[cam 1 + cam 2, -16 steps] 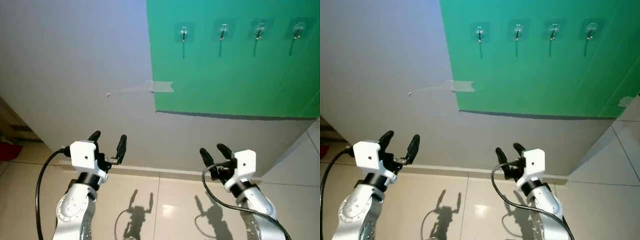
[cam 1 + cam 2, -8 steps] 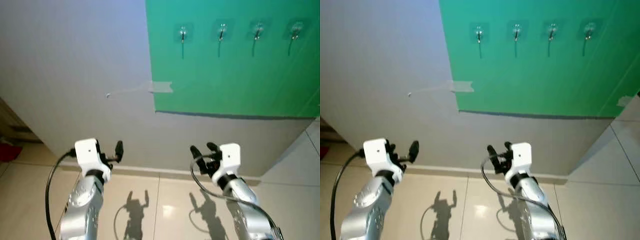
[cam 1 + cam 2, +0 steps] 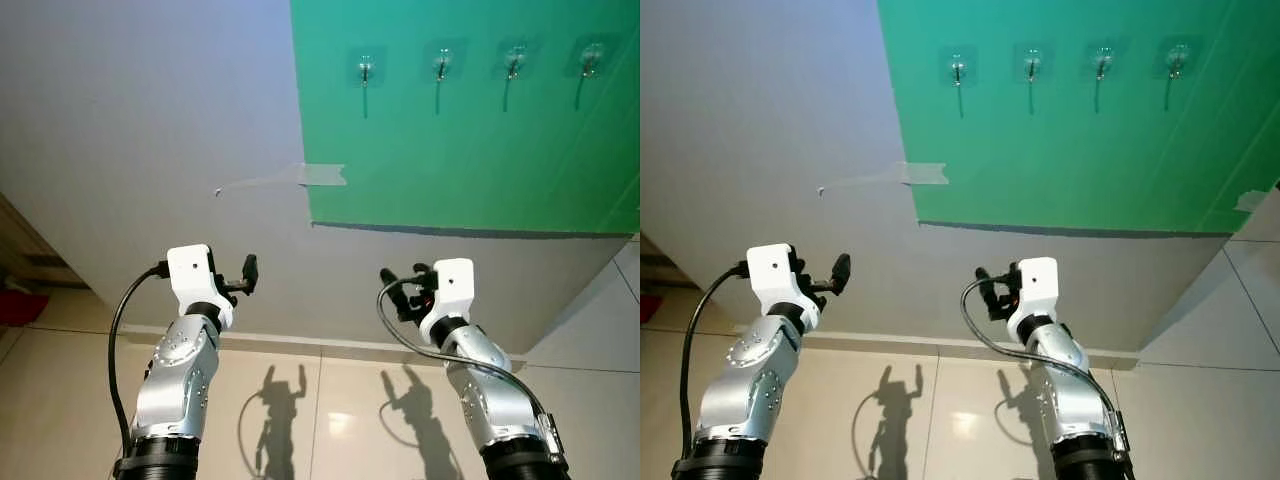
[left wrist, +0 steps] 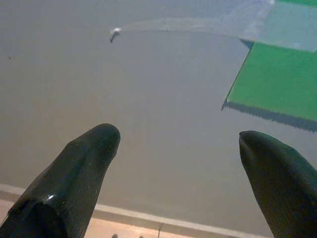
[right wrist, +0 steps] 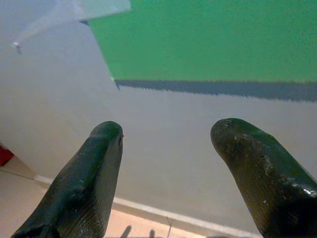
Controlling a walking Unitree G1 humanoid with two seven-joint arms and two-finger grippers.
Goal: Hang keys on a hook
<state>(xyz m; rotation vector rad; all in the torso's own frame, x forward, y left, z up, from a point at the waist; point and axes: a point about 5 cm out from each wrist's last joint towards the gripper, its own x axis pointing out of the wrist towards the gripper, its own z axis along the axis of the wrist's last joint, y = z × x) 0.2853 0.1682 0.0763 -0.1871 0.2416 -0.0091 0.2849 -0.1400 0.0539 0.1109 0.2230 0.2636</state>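
A green board (image 3: 470, 130) on the white wall (image 3: 150, 120) carries four hooks (image 3: 442, 64), high above both grippers; no writing is readable anywhere. The left gripper (image 4: 178, 144) and right gripper (image 5: 166, 134) point at the wall, fingers spread and empty. A strip of tape (image 3: 322, 174) sits above the left gripper.

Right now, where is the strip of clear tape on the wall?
In the head views the strip of clear tape sits at the left edge of the green panel, below the leftmost hook and above the left pincer.
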